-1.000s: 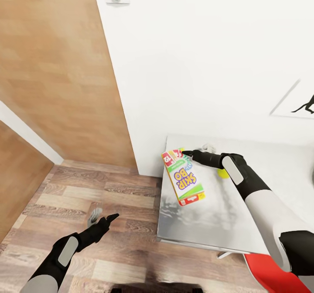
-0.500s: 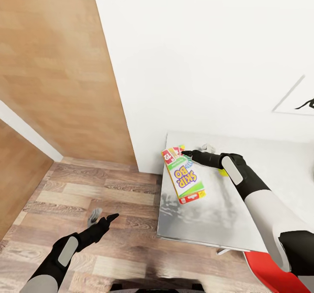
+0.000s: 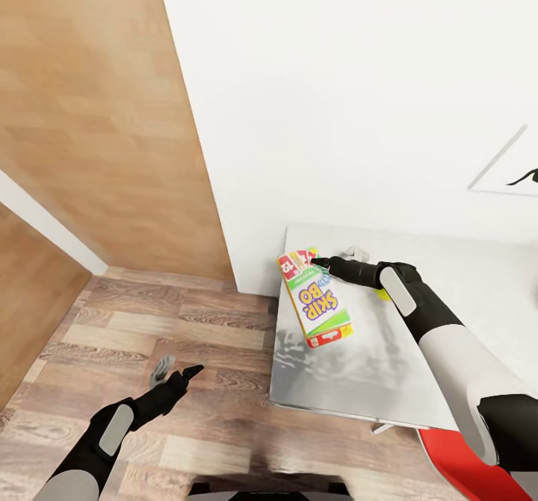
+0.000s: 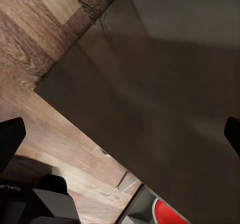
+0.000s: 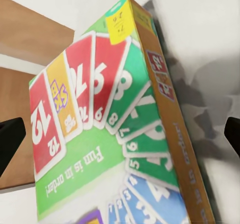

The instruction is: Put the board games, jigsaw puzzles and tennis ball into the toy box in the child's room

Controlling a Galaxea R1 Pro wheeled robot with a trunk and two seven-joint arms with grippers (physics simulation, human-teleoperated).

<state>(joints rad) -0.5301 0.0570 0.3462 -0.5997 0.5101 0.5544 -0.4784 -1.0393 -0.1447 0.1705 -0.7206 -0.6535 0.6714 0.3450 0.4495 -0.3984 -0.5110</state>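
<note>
- The board game is a flat rectangular box lying at the left back part of the grey table, its long side running away from the robot and slightly tilted.
- Its lid is white with a green band, purple-and-yellow SKIP BO lettering and red ends; in the right wrist view the box shows a fan of printed cards, a red 12, a yellow one, red and green numbers, then blue ones, above the line "Fun is in order!", with an orange-brown side edge.
- The right gripper sits at the box's far end, fingers spread apart, 1 dark finger over the red corner; whether it touches the box cannot be told.
- A yellow-green tennis ball peeks out beside the right wrist, on the table.
- The left gripper hangs open over the wood-plank floor, well apart from the table.
</note>
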